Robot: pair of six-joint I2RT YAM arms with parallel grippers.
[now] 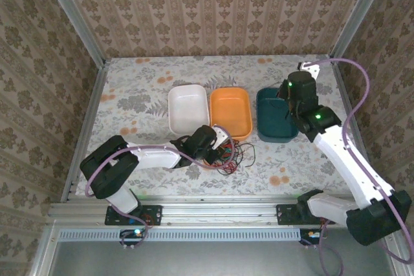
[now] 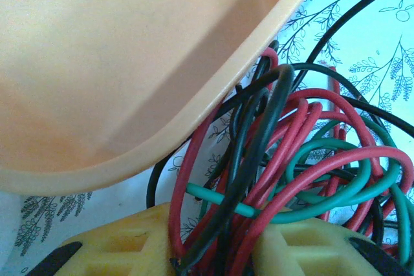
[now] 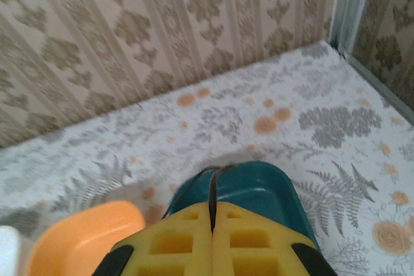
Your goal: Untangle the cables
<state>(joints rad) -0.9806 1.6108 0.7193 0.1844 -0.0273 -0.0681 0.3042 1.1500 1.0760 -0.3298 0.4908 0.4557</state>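
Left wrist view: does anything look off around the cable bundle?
Slightly: the tangled red, green and black thin cables, gripped in the left pincer, crowd the rim of the orange plastic tub, some strands passing behind it; pulling might snag.

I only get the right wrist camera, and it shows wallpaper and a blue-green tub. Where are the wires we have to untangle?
Observer: The cables sit in one heap just in front of the orange tray.
Operator: Is anything grabbing them?
Observer: Yes, the left gripper is shut on a bunch of strands.
Operator: What colours are they?
Observer: Red, green and black, looped through each other.
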